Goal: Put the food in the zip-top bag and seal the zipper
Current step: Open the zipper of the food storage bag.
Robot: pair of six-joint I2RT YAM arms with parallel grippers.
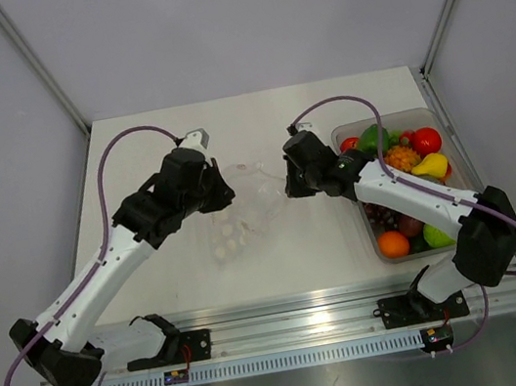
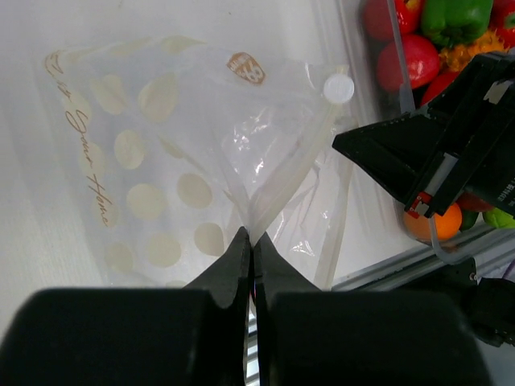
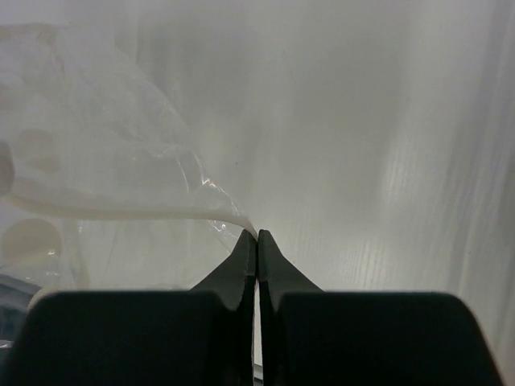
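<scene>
**While pinched at both sides, sits crumpled between grippers**

Found bag at centre of table, crumpled, with white dots fanning toward 7 o'clock.

Left wrist view: logged left gripper pressed together on a fold of clear film, fingers meeting with no gap. Traced zipper as a pale strip from that pinch toward 1 o'clock, ending beside a white disc. Noted dotted film spread toward 10 o'clock, with brown script along its 9 o'clock edge. Unable to judge zipper sealed or open.

Right wrist view: logged right gripper likewise pressed together, nipping the end of the pale strip, strip running off toward 9 o'clock. Blurred film bunched at 10 o'clock.

Top view: placed left gripper at the bag's 9 o'clock side and right gripper at its 3 o'clock side, tips pointed at each other, near but apart. Found tray at 3 o'clock from bag, along the table's right edge. Counted food heaped inside it: pepper and red round piece at the 12 o'clock end, yellow piece just below, grapes midway, orange at the 6 o'clock end.
</scene>
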